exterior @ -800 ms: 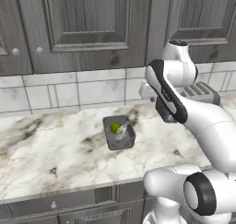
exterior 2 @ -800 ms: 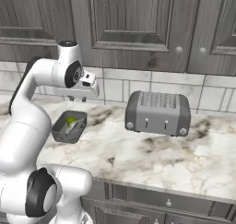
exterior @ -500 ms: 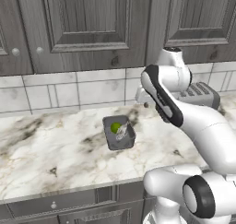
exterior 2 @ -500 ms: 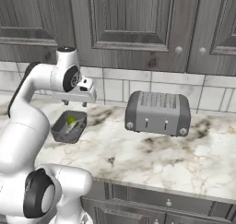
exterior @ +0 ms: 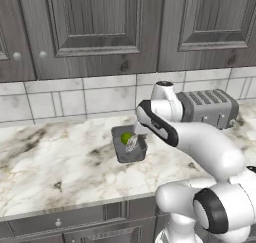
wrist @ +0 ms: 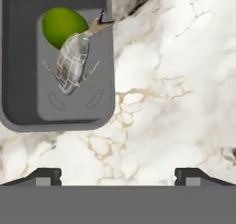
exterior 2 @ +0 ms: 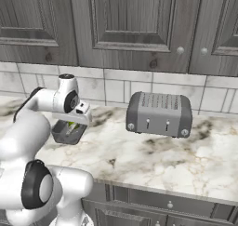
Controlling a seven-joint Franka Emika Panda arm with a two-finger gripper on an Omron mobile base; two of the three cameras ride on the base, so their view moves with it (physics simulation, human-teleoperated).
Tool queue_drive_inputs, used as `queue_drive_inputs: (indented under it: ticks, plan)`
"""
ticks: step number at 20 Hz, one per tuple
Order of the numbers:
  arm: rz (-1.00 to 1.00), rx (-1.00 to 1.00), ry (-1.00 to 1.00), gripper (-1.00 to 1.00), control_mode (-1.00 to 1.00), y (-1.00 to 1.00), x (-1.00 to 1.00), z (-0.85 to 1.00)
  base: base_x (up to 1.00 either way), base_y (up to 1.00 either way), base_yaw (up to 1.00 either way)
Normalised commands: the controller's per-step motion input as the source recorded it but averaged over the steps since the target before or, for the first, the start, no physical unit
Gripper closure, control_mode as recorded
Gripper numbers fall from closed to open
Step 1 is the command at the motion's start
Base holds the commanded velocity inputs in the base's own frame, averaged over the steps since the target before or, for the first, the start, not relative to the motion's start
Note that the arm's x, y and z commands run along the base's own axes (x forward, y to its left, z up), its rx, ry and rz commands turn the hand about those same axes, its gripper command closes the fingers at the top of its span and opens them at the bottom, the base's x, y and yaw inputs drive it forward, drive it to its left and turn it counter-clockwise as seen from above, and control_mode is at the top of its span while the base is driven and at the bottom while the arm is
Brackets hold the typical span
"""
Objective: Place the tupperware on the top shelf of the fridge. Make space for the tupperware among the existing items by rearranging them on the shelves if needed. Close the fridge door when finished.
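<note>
While spread wide, fingers (wrist: 48,174) hold nothing.

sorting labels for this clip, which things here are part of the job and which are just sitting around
Part of the job:
- tupperware on the counter, holding a green ball and a whitish clear piece
- gripper, open above the marble beside it

Just there:
- toaster
- marble counter
- wall cabinets

Both base views look forward and down from behind the arm, left and right, sharing the marble counter (exterior: 45,162), tupperware (exterior: 129,144) and toaster (exterior 2: 159,113). The hand view looks straight down, close above the counter.
</note>
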Motion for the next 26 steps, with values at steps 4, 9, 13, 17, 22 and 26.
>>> queue_drive_inputs:
  ticks: [4, 9, 13, 17, 22, 26]
  plan:
    - [-0.11, 0.00, 0.05, -1.00, -1.00, 0.31, 0.56, -0.95, 0.00, 0.00, 0.00]
    - [-0.08, 0.00, 0.02, -1.00, -1.00, 0.16, 0.36, -0.55, 0.00, 0.00, 0.00]
    - [-0.07, 0.00, 0.00, -1.00, -1.00, 0.00, 0.30, -0.44, 0.00, 0.00, 0.00]
    - [-0.07, 0.00, 0.00, -1.00, -1.00, 0.00, 0.28, -0.28, 0.00, 0.00, 0.00]
    - [-0.07, 0.00, 0.01, 1.00, -1.00, 0.00, 0.11, -0.49, 0.00, 0.00, 0.00]
    - [-0.02, 0.00, 0.00, 1.00, -1.00, 0.00, 0.03, -0.06, 0.00, 0.00, 0.00]
